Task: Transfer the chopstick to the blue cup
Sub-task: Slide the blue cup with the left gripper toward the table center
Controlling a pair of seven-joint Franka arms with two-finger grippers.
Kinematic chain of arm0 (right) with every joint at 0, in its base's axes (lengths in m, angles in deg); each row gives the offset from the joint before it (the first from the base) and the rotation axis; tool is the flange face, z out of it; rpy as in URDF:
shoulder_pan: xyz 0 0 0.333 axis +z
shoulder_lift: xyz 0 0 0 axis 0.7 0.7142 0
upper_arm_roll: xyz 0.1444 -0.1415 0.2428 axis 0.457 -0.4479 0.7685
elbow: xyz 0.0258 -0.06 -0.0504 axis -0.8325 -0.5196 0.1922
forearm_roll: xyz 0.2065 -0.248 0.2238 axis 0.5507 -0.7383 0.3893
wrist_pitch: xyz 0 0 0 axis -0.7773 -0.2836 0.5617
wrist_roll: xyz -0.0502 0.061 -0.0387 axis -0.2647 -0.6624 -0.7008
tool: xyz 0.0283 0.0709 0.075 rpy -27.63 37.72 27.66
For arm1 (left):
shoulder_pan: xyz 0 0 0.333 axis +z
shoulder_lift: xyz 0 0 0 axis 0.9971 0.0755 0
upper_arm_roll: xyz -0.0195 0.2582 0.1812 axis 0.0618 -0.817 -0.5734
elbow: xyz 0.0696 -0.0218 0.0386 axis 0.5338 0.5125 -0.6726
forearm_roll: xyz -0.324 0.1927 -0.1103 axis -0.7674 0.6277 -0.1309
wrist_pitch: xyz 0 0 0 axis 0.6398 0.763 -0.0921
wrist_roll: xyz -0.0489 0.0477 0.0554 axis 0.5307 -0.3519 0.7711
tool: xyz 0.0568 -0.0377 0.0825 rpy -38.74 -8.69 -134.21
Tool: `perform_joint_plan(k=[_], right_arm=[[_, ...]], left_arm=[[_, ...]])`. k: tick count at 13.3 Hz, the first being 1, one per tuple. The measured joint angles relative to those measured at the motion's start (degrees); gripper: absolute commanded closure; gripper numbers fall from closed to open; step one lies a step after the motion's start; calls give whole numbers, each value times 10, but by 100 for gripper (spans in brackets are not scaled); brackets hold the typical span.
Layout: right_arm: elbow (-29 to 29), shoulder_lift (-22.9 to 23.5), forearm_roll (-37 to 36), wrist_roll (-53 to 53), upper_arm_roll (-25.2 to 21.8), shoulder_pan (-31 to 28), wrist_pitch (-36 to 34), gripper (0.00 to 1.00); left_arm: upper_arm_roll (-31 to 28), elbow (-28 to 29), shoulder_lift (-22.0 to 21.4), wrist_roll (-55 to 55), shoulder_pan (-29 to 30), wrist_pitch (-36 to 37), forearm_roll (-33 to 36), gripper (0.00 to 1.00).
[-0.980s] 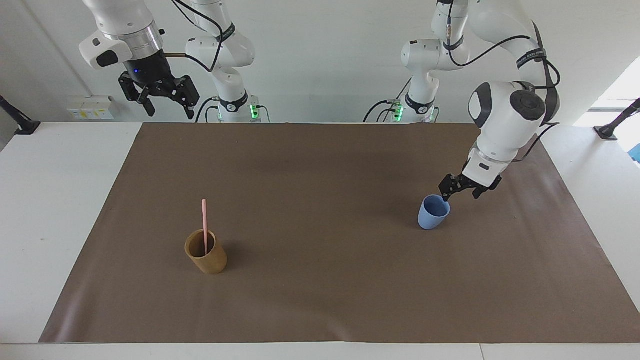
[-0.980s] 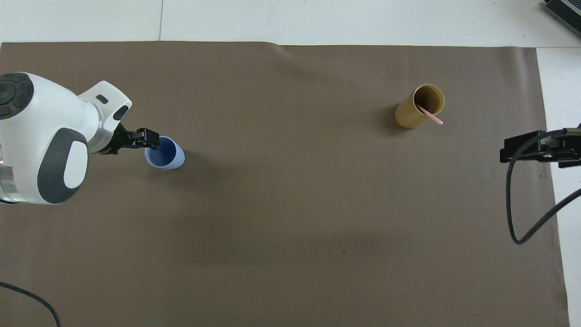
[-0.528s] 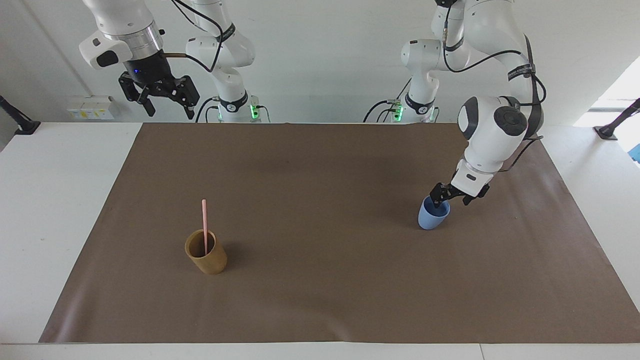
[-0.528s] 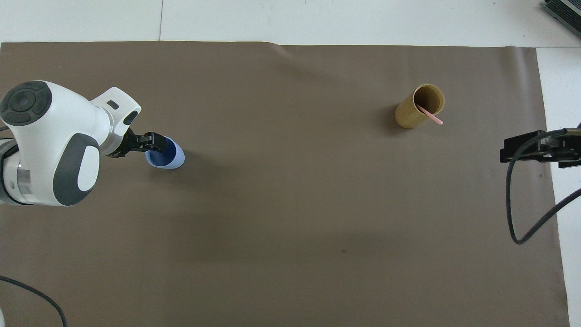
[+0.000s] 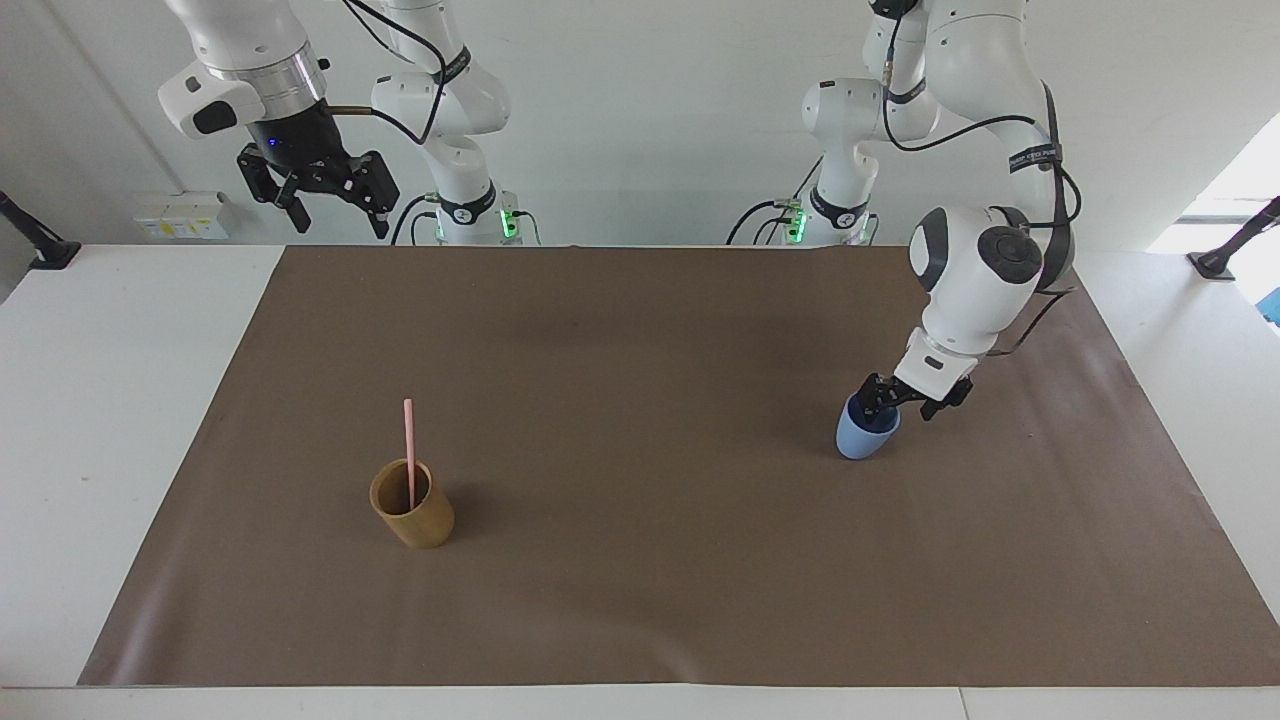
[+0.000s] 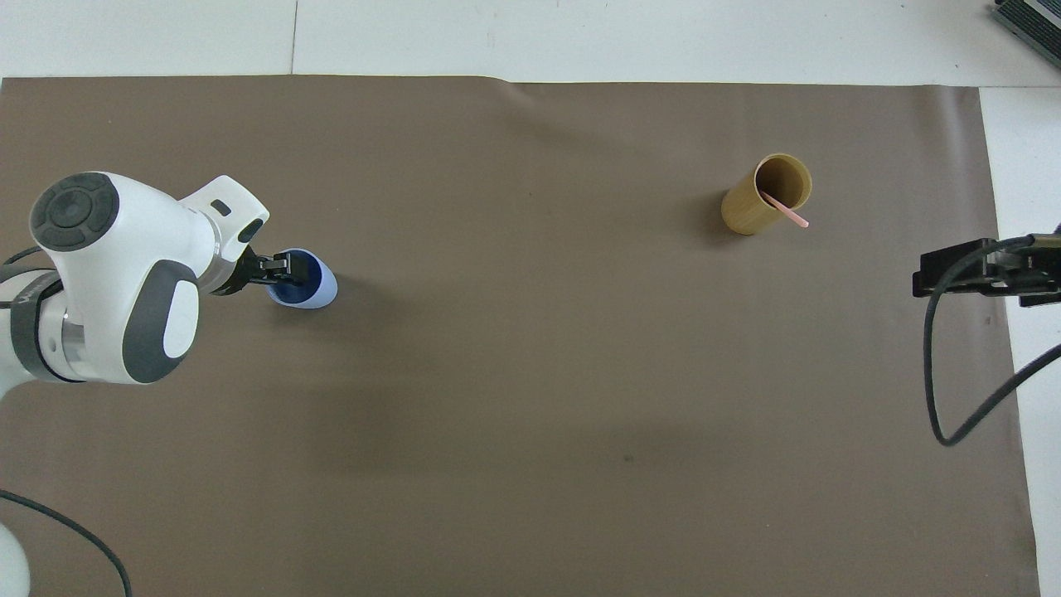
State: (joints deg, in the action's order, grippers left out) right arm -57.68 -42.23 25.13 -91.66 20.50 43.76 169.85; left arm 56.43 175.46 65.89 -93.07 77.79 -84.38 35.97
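The right gripper (image 5: pixel 335 212) is held high over the right arm's end of the table, its fingers apart and empty. The chopstick (image 5: pixel 408 440) is seen almost upright in the wooden cup (image 5: pixel 415 520), at the right arm's end of the table, so it is judged to be this arm's reach, from above along the stick. The blue cup (image 5: pixel 860 438) is placed well apart, at the left arm's end. The left gripper (image 5: pixel 898 408) is lowered at its rim; whether the rim is clamped cannot be told.

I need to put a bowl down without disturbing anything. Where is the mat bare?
Bare: the brown mat between the wooden cup holding the chopstick and the blue cup. Crowded: at the blue cup, where the left gripper straddles its rim.
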Motion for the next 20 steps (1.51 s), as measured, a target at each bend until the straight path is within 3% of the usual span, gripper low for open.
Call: perform_joint_plan(k=[8, 12, 15, 20], right_arm=[[0, 0, 0, 0, 1, 0, 0, 0], [0, 0, 0, 0, 1, 0, 0, 0], [0, 0, 0, 0, 1, 0, 0, 0], [0, 0, 0, 0, 1, 0, 0, 0]], left_arm=[[0, -24, -1, 22, 0, 3, 0, 100], [5, -141, -7, 18, -5, 142, 0, 100], [7, -206, -8, -45, -59, 203, 16, 100], [12, -218, 4, -182, -173, 201, 20, 100]])
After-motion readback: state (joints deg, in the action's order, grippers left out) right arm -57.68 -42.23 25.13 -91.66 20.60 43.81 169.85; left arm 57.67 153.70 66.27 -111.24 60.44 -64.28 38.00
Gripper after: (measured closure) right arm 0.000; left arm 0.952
